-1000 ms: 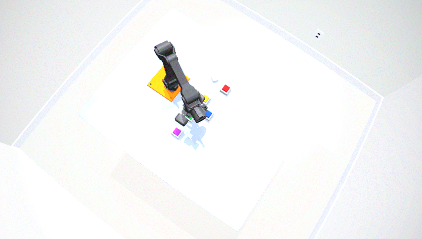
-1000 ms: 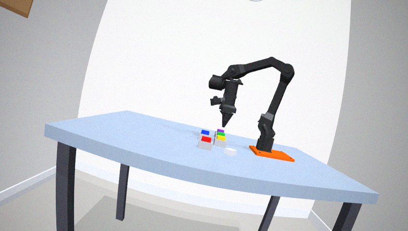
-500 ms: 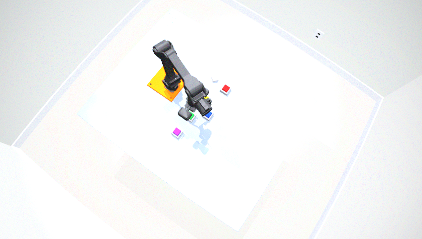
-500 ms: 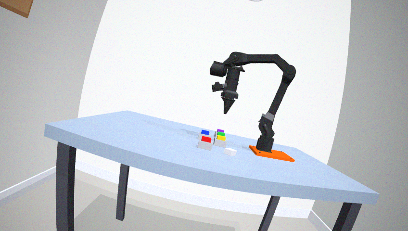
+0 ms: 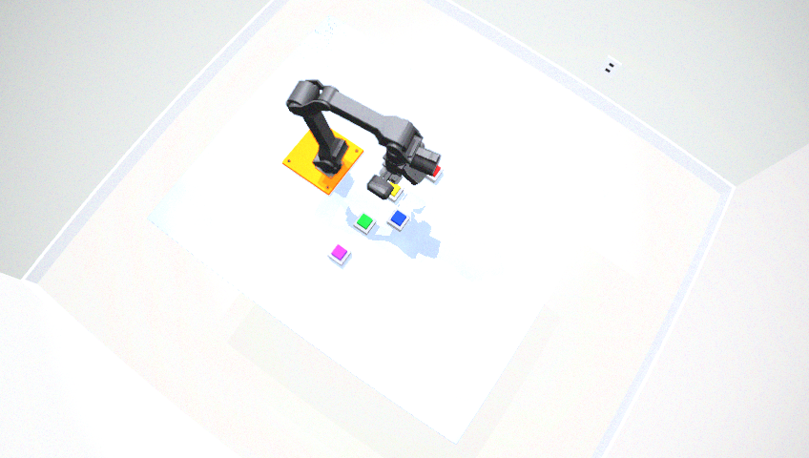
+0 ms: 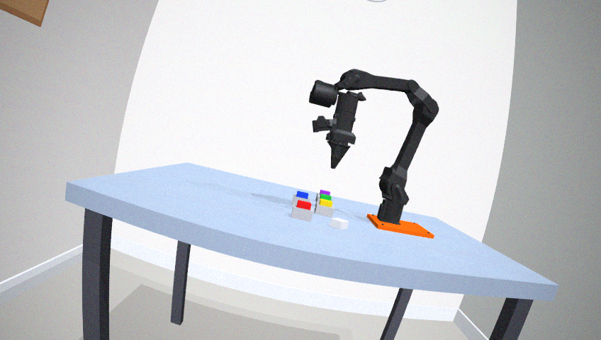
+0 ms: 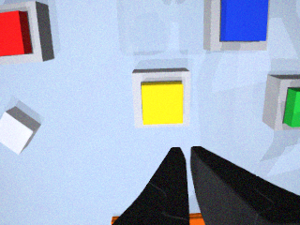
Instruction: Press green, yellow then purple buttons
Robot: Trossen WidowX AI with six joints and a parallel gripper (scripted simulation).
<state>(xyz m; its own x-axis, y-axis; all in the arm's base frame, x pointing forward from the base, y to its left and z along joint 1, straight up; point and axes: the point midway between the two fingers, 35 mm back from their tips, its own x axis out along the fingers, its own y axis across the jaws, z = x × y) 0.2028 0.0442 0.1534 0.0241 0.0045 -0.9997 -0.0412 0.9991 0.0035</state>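
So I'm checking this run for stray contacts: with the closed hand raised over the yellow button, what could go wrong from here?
1. The hand hangs well above the yellow button; any sideways drift on the way down could land it on the housing rim instead of the cap.
2. The blue button, green button and red button sit around the yellow one, so a slip could press a forbidden one.
3. The white block lies nearby; a wide swing might nudge it.
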